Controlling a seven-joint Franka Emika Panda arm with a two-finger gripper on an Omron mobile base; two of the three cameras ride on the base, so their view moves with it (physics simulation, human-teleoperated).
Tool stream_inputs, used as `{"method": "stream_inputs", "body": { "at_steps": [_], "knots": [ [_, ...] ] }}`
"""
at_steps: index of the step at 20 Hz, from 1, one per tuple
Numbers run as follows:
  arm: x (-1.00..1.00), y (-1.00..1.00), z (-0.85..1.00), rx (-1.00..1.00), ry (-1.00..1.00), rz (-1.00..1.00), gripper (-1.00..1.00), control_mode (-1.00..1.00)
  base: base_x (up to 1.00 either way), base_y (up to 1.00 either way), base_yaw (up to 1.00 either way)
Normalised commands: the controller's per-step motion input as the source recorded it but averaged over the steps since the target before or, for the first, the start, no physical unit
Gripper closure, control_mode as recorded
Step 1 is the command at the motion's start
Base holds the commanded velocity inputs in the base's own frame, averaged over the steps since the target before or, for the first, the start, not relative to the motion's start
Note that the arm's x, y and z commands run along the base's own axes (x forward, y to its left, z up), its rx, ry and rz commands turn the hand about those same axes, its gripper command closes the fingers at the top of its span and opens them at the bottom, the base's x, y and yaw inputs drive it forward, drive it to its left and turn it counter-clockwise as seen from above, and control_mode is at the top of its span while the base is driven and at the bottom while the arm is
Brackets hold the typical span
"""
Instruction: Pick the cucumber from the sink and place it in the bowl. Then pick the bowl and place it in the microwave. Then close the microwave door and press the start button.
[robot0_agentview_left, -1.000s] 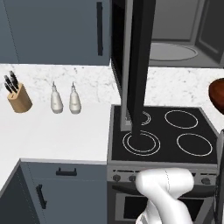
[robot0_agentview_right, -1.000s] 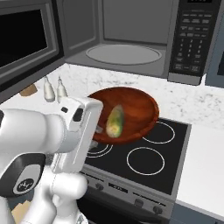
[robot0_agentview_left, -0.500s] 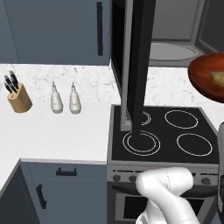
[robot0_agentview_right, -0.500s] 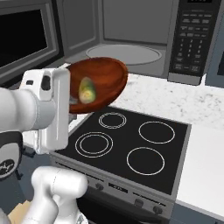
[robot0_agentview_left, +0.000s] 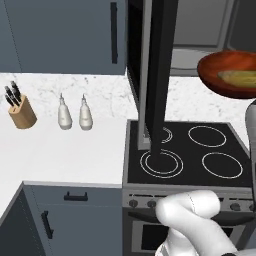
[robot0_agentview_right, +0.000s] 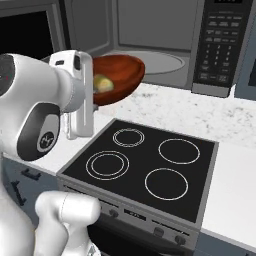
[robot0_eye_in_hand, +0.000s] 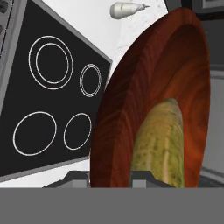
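Fingers pinch rim of shallow reddish-brown round bowl, one tip each side of wall. Short yellow-green cucumber lies inside bowl. Since a second ago, bowl has risen from just above black four-ring stove toward open cavity of wide black microwave. Judgement: carry phase; insertion next, door not yet closed.

The microwave door is hanging open over the stove, blocking the left approach. The bowl is sitting in open air before the microwave cavity, its turntable lying bare.
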Motion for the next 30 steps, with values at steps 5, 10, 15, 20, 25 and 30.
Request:
{"method": "stream_inputs", "body": {
  "at_steps": [5, 10, 15, 20, 25, 30],
  "knots": [
    [0.76, 0.00, 0.00, 0.00, 0.01, 0.07, 1.00, -1.00, 0.00, 0.00, 0.00],
    [0.78, 0.00, 0.00, 0.00, 0.00, 0.02, 1.00, -1.00, 0.00, 0.00, 0.00],
    [0.67, 0.00, 0.00, 0.00, 0.00, 0.01, 1.00, -1.00, 0.00, 0.00, 0.00],
    [0.48, -0.01, 0.00, 0.00, 0.00, 0.00, 1.00, -1.00, 0.00, 0.00, 0.00],
    [0.43, -0.02, 0.00, 0.00, 0.00, 0.00, 1.00, -1.00, 0.00, 0.00, 0.00],
    [0.44, -0.10, 0.00, 0.00, 0.00, 0.00, 1.00, -1.00, 0.00, 0.00, 0.00]
  ]
}}
